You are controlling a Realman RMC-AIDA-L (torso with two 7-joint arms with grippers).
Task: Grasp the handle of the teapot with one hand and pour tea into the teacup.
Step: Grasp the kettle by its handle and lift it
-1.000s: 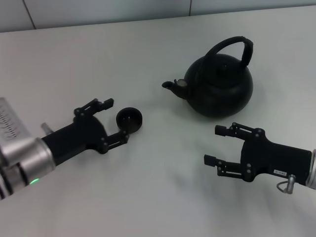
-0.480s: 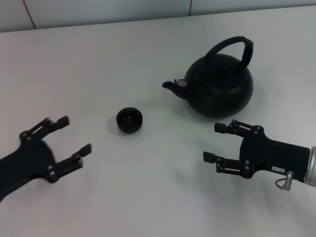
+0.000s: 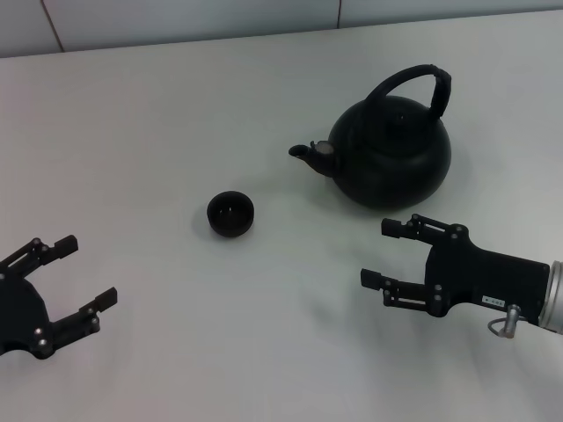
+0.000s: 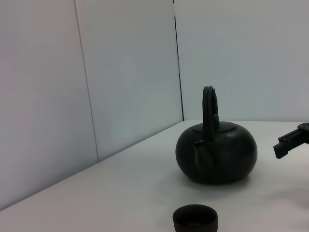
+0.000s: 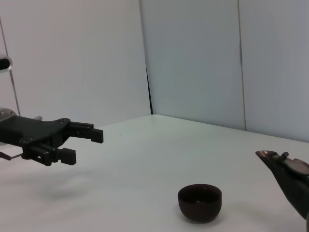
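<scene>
The black teapot [image 3: 393, 156] stands upright at the back right of the white table, spout pointing left, its arched handle [image 3: 422, 81] over the top. It also shows in the left wrist view [image 4: 216, 154]. The small black teacup [image 3: 230, 214] stands alone left of the spout, and shows in the right wrist view [image 5: 200, 201] and the left wrist view [image 4: 195, 220]. My left gripper [image 3: 73, 270] is open and empty at the front left, well away from the cup. My right gripper [image 3: 381, 255] is open and empty in front of the teapot, apart from it.
The white table [image 3: 176, 105] meets a pale wall [image 3: 176, 22] at the back. The left gripper shows in the right wrist view [image 5: 79, 143]. The teapot's spout [image 5: 285, 174] is at that view's edge.
My left gripper has drawn back from the teacup to the front left. The cup stays where it was. The right gripper has barely moved.
</scene>
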